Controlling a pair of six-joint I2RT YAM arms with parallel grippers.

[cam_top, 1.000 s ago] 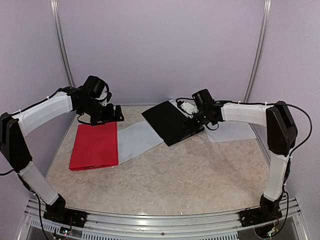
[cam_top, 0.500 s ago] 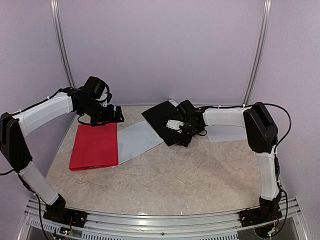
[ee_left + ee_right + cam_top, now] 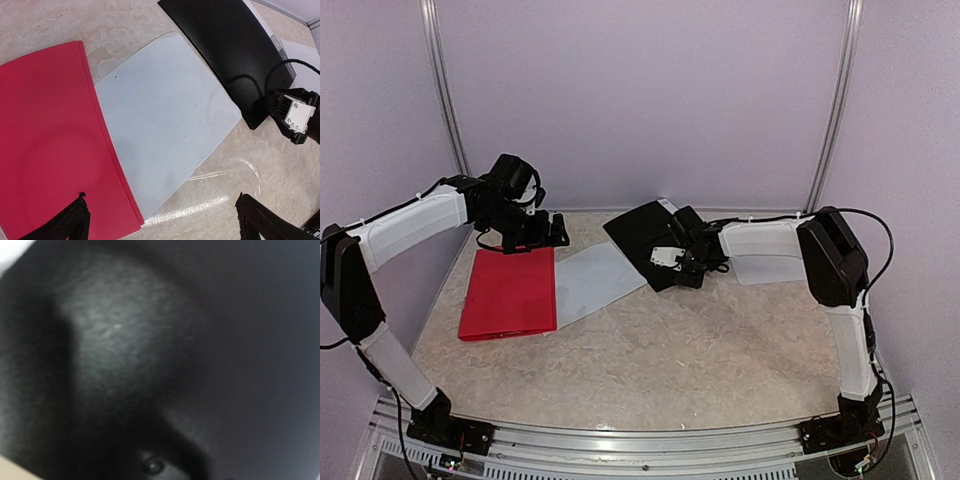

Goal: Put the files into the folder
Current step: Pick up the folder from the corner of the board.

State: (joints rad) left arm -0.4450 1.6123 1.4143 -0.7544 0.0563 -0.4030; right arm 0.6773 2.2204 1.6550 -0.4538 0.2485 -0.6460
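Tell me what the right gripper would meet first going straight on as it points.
The black folder: it fills the right wrist view, blurred and close, and from above the right gripper hangs over its near edge. Whether they already touch is unclear.

The red folder (image 3: pixel 45 140) looks like smooth plastic with a soft sheen. The pale cover (image 3: pixel 160 115) beside it is smooth and matt, lightly specked. The black folder (image 3: pixel 225 45) is matt with a fine grain, plain under my right wrist. The worktop (image 3: pixel 280 175) is stone-patterned and glossy, catching glare. My left claw (image 3: pixel 162 221) has matt black fingers (image 3: pixel 70 224); my arm sleeves (image 3: pixel 415 225) look like white cloth.
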